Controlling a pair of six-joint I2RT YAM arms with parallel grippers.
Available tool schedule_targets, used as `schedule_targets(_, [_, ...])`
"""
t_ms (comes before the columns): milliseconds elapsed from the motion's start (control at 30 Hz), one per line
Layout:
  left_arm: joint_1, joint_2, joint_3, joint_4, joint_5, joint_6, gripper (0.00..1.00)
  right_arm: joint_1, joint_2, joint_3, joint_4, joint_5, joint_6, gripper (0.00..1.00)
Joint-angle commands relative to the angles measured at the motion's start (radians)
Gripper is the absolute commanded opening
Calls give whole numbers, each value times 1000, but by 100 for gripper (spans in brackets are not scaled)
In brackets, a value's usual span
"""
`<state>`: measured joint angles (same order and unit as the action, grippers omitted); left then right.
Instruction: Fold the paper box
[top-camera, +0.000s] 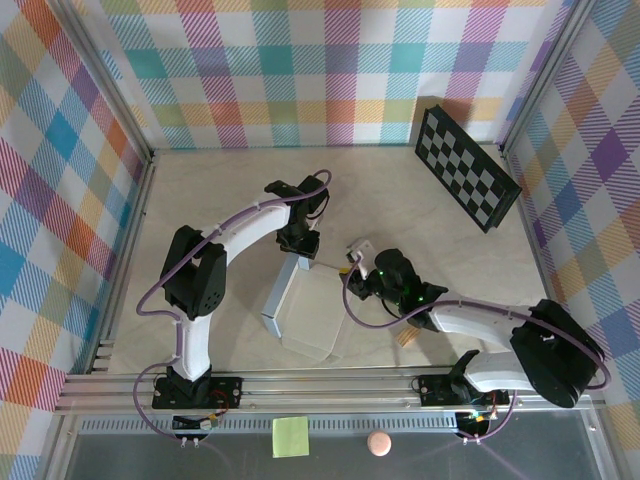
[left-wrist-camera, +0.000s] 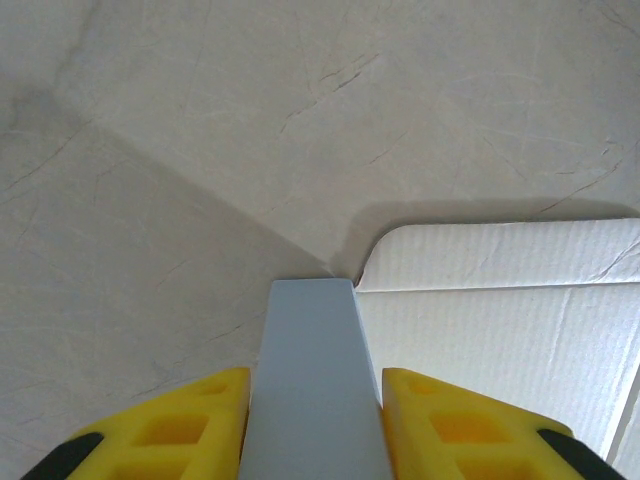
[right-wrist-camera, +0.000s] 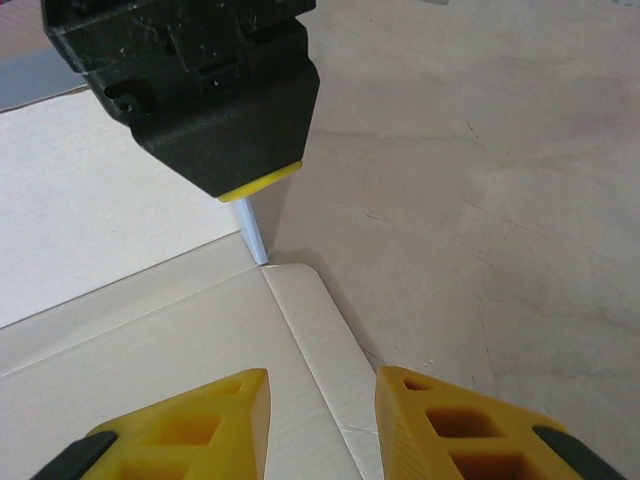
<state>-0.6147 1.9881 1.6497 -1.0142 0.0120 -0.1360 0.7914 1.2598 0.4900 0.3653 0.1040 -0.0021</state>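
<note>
The paper box (top-camera: 305, 318) lies half folded mid-table (top-camera: 215, 190), between the arms. The left gripper (left-wrist-camera: 316, 385) pinches its raised grey side wall (left-wrist-camera: 310, 340). The right gripper (right-wrist-camera: 322, 385) hovers over the corner flap (right-wrist-camera: 318, 320), narrowly parted and empty. I judge the walls are being raised; next, this flap needs folding up against the held wall.

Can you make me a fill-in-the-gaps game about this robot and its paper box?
1. The claw pinching the raised flap of the paper box belongs to the ____ arm.
2. The small ball beside the sticky note is ____.
3. The checkered board leans in the far ____ corner.
Missing words: left; pink; right.
</note>
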Motion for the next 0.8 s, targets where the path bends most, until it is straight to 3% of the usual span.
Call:
schedule_targets(0, [-2,-98,-28,21,-18,16,15,-5,-48,8,-61,23,52,34])
schedule_targets(267, [37,-317,-180,190,46,-34,14,-6,-223,98,-362,98,318,50])
schedule_targets(367, [56,-425,-256,275,80,-83,14,-6,-325,96,-434,72,397,56])
schedule_targets(600, [130,-699,-503,565,162,-275,13,-6,-574,34,-480,17,481,68])
schedule_targets(767, [172,-841,-662,788,209,-463,13,-6,-705,-50,-364,-77,428,70])
